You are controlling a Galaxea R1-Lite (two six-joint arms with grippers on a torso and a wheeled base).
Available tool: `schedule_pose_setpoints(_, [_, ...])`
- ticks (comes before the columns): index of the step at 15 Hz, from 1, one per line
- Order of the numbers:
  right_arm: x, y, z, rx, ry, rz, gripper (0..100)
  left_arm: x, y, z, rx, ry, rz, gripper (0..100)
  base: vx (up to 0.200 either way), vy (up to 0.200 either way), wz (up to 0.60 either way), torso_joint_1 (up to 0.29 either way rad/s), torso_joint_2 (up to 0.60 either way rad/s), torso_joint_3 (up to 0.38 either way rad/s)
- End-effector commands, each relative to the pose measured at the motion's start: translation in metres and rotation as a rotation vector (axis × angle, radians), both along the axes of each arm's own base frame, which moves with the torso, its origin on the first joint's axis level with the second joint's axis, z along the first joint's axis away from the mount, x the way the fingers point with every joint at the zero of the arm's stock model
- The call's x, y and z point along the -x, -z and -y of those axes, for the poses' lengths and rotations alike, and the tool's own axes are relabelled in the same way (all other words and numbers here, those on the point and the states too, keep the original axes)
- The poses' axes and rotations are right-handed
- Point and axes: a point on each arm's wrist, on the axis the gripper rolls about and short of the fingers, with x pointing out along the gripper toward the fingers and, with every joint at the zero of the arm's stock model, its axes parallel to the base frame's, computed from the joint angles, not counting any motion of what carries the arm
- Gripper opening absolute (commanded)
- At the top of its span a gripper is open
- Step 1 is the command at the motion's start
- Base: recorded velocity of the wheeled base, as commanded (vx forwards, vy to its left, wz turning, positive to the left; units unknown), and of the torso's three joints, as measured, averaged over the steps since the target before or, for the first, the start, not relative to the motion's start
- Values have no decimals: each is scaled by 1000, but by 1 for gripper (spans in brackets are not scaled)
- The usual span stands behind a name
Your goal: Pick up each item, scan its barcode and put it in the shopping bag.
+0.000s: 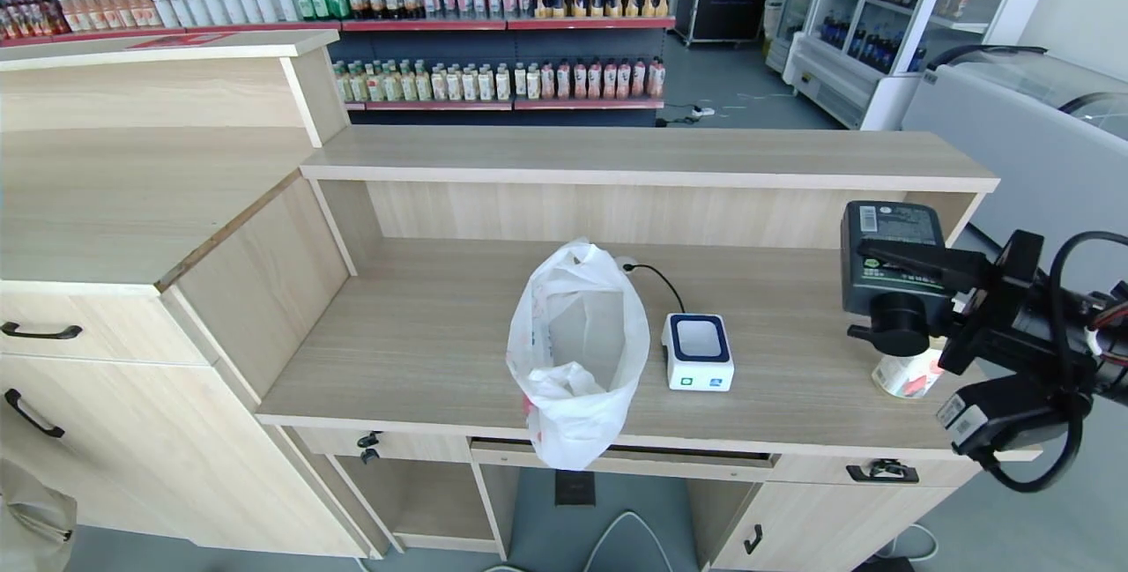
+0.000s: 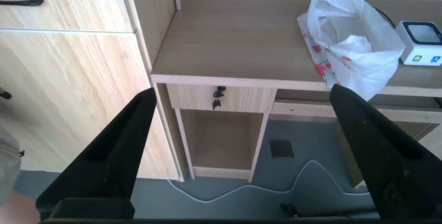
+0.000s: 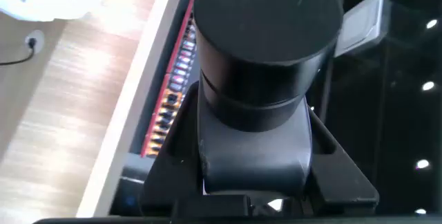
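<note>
My head camera looks down over the light wooden counter (image 1: 423, 334); my left wrist camera faces it from low out front, sharing the white plastic shopping bag (image 2: 345, 37). My right one hugs a black round-capped container (image 3: 266, 51).

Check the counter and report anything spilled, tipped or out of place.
Nothing is spilled or broken. One oddity: the shopping bag slumps forward, its bottom hanging over the front edge of the counter, so it might slide off once loaded. The scanner sits flat beside it.
</note>
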Motion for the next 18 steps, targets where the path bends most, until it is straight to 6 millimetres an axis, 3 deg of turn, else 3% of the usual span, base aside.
schedule_pose_setpoints(1, [35, -18, -47, 152, -214, 333, 0, 0, 0, 0, 1, 0, 0, 100, 0, 0, 0, 0, 0, 0])
schedule_pose_setpoints(3, [51, -22, -67, 223, -314, 507, 0, 0, 0, 0, 1, 0, 0, 100, 0, 0, 0, 0, 0, 0])
schedule_pose_setpoints(7, [75, -21, -79, 326, -389, 655, 0, 0, 0, 0, 1, 0, 0, 100, 0, 0, 0, 0, 0, 0])
schedule_pose_setpoints(13, [97, -29, -69, 375, -392, 763, 0, 0, 0, 0, 1, 0, 0, 100, 0, 0, 0, 0, 0, 0])
schedule_pose_setpoints(18, [99, -31, -60, 348, -365, 689, 0, 0, 0, 0, 1, 0, 0, 100, 0, 0, 0, 0, 0, 0])
